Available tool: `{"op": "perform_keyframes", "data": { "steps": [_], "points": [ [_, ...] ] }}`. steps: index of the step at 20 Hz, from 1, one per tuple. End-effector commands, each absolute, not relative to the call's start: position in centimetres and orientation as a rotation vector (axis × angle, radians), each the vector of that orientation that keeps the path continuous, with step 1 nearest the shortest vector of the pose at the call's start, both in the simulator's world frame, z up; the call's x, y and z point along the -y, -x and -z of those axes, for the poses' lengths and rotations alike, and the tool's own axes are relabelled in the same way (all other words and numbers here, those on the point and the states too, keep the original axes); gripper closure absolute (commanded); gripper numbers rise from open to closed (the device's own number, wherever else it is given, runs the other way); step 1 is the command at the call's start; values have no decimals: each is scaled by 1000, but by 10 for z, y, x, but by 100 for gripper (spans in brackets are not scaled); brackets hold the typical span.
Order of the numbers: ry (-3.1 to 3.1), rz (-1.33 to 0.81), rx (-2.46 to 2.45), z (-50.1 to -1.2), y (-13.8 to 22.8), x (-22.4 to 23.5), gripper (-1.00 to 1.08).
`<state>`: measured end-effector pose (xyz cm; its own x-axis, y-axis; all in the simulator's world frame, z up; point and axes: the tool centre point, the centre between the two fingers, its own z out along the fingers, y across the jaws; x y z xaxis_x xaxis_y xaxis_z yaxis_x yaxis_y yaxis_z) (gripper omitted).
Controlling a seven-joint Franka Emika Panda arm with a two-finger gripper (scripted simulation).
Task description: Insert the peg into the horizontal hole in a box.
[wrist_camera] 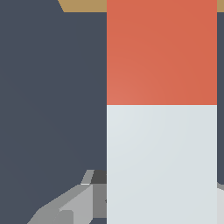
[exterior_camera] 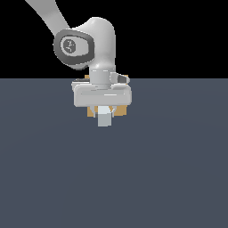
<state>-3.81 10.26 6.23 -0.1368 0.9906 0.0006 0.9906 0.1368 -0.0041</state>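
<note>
Currently the peg (exterior_camera: 104, 117) is gripped by the claw (exterior_camera: 104, 110) at its pale end, red end aimed at the box (exterior_camera: 91, 112) just behind. For clean insertion, the bar should be kept level and centred on the hidden hole.

The peg (wrist_camera: 162, 109) fills the wrist view, a square bar with its red-orange end pointing toward the box (wrist_camera: 83, 5) and its pale grey-white end nearer the camera. It is level, lifted off the dark tabletop. In the exterior view only the pale end face (exterior_camera: 104, 117) shows, square-on, in front of the box. The tan box (exterior_camera: 92, 113) sits just behind the peg, mostly hidden, with only its edges peeking out. The hole cannot be seen.
</note>
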Motion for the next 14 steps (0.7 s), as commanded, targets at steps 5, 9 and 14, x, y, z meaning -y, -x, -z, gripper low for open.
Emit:
{"op": "perform_keyframes", "data": {
  "steps": [5, 9, 14],
  "points": [
    [2063, 1, 2368, -64, 40, -121, 108],
    [2063, 2, 2369, -65, 44, -149, 108],
    [2064, 4, 2370, -65, 50, -189, 108]
  ]
}}
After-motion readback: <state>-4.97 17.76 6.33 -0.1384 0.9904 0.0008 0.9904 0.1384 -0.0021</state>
